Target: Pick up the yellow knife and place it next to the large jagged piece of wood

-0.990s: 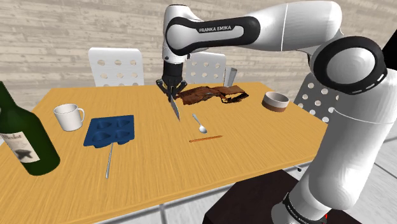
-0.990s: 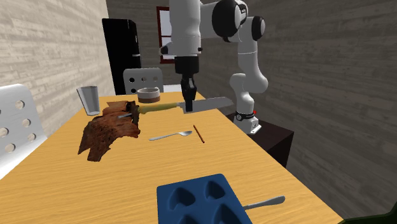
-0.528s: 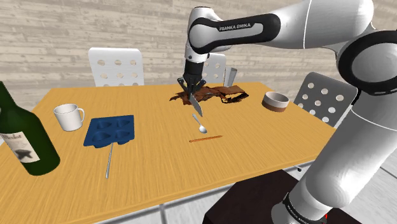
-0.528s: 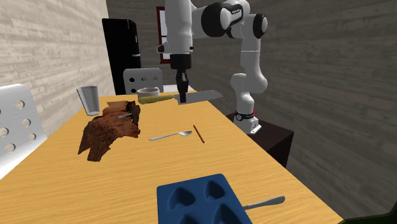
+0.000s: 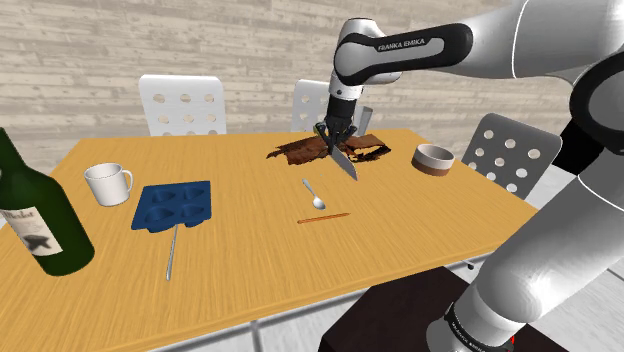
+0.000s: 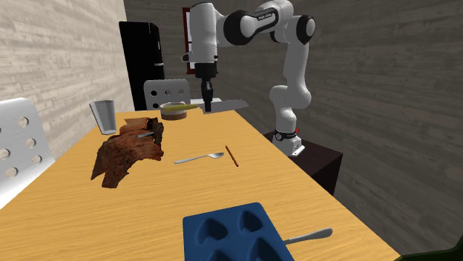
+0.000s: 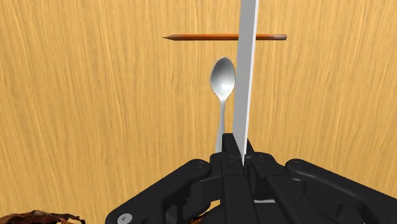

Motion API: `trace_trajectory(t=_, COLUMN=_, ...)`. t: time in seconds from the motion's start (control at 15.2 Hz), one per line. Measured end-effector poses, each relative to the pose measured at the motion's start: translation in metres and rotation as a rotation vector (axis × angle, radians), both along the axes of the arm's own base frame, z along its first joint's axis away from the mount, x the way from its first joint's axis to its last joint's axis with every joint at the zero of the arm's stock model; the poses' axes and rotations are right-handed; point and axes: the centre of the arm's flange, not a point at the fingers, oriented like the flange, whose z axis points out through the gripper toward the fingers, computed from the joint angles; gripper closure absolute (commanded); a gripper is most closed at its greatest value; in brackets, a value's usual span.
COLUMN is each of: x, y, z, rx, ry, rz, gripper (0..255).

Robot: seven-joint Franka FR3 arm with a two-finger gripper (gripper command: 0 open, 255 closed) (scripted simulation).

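My gripper (image 5: 336,140) is shut on the knife (image 5: 347,166) and holds it in the air above the table. Seen from the second exterior view, the gripper (image 6: 207,106) clasps the knife (image 6: 182,108) near the join of its yellowish handle and grey blade, and the knife lies level. The blade (image 7: 246,63) runs straight out from between the fingers (image 7: 236,156) in the wrist view. The jagged brown piece of wood (image 5: 300,151) lies on the far part of the table, just under and beside the gripper. It is larger in the second exterior view (image 6: 126,154).
A spoon (image 5: 314,194) and an orange pencil (image 5: 323,217) lie on the table in front of the wood. A brown bowl (image 5: 434,158), a blue mould (image 5: 175,205), a white mug (image 5: 107,183), a green bottle (image 5: 30,215) and a grey cup (image 6: 104,116) also stand on it. White chairs (image 5: 182,104) line the far side.
The gripper has carried the knife towards the shoulder view's right, from the wood's left end to about its middle. Everything on the table stayed put.
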Motion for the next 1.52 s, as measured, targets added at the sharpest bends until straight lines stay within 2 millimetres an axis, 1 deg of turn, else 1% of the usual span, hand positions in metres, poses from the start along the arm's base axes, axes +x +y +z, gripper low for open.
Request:
trace_trajectory(t=0.13, x=-0.007, y=-0.02, z=0.002, rx=0.0, ry=0.0, rz=0.001, gripper=255)
trace_trajectory(t=0.26, x=-0.018, y=-0.048, z=0.003, rx=0.0, ry=0.0, rz=0.0, gripper=255)
trace_trajectory(t=0.4, x=-0.028, y=-0.071, z=0.001, rx=0.0, ry=0.0, rz=0.0, gripper=255)
trace_trajectory(t=0.53, x=-0.039, y=-0.095, z=0.004, rx=0.0, ry=0.0, rz=0.0, gripper=255)
trace_trajectory(t=0.66, x=-0.052, y=-0.119, z=0.0, rx=0.001, ry=0.0, rz=0.0, gripper=255)
trace_trajectory(t=0.86, x=-0.064, y=-0.159, z=0.0, rx=0.0, ry=0.0, rz=0.0, gripper=255)
trace_trajectory(t=0.99, x=-0.075, y=-0.182, z=-0.001, rx=0.0, ry=0.0, rz=0.0, gripper=255)
trace_trajectory(t=1.06, x=-0.079, y=-0.195, z=-0.001, rx=0.0, ry=0.0, rz=0.0, gripper=255)
trace_trajectory(t=1.12, x=-0.085, y=-0.205, z=0.004, rx=0.0, ry=0.0, rz=0.0, gripper=255)
trace_trajectory(t=1.19, x=-0.091, y=-0.219, z=0.004, rx=0.0, ry=-0.001, rz=0.0, gripper=255)
trace_trajectory(t=1.25, x=-0.096, y=-0.231, z=0.001, rx=0.0, ry=-0.001, rz=0.0, gripper=255)
trace_trajectory(t=1.32, x=-0.101, y=-0.241, z=0.001, rx=0.0, ry=0.0, rz=0.0, gripper=255)
trace_trajectory(t=1.52, x=-0.104, y=-0.25, z=-0.009, rx=0.0, ry=0.0, rz=0.001, gripper=255)
